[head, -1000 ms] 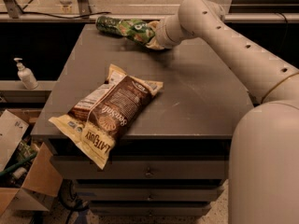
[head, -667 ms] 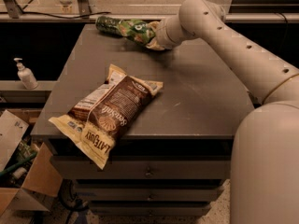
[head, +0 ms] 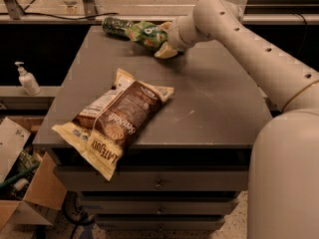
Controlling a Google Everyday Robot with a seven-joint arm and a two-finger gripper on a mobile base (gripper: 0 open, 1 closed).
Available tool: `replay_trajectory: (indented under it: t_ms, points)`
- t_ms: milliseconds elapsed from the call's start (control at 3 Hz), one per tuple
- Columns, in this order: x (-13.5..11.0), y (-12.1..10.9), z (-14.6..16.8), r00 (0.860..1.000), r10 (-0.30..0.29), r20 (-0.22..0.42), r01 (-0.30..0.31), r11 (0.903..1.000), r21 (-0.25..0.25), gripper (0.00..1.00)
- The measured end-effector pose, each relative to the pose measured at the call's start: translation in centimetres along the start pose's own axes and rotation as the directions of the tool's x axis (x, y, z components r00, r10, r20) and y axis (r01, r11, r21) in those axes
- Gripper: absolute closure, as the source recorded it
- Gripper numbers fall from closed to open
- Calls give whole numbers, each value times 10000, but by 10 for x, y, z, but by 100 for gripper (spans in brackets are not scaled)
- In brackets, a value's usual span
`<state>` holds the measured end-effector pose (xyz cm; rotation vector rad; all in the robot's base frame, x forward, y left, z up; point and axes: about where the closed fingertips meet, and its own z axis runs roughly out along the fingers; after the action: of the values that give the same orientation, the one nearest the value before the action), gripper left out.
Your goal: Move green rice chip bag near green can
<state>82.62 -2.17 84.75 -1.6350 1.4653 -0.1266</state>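
1. Reaching across the grey cabinet (head: 214, 98) from its right side is the robot arm (head: 259, 63), pale and thick. The round robot body (head: 286, 183) stands at the cabinet's front right corner and covers that corner.
2. The cabinet itself has a flat dark top w/ some light scratches. Under the top there are drawers (head: 159, 179), each w/ a small knob in the middle.
3. A brown-and-cream bag (head: 119, 123) lies flat on the front left part of the cabinet top. It lies diagonal, and its lower end hangs a little over the cabinet's front edge.
4. A cardboard box (head: 45, 188) is on the floor, left of the cabinet and lower than its top, w/ the flaps open.
5. The green rice chip bag (head: 145, 34) lies at the back edge of the cabinet top, approx. in the middle of that edge. Its long side goes left to right.
6. The green can (head: 114, 26) lies on its side, also at the cabinet's back edge, directly left of the green bag. The two seem to touch, end to end.
7. A white pump bottle (head: 27, 79) stands upright on a low ledge, left of the cabinet.
8. The gripper (head: 167, 48) is at the back of the cabinet top, low over the surface, against the right end of the green bag. If it grips the bag or only touches it, I cannot tell.
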Motion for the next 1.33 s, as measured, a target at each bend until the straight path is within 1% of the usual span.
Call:
replay_trajectory:
  t_ms: [333,1000,1333]
  points:
    - [-1,-2,-2,10000,38,18,-38,10000,8,0]
    - [-8,-12,-10,10000,45,21,-45,10000,10,0]
    - [-8,-12,-11,10000,47,22,-47,10000,10,0]
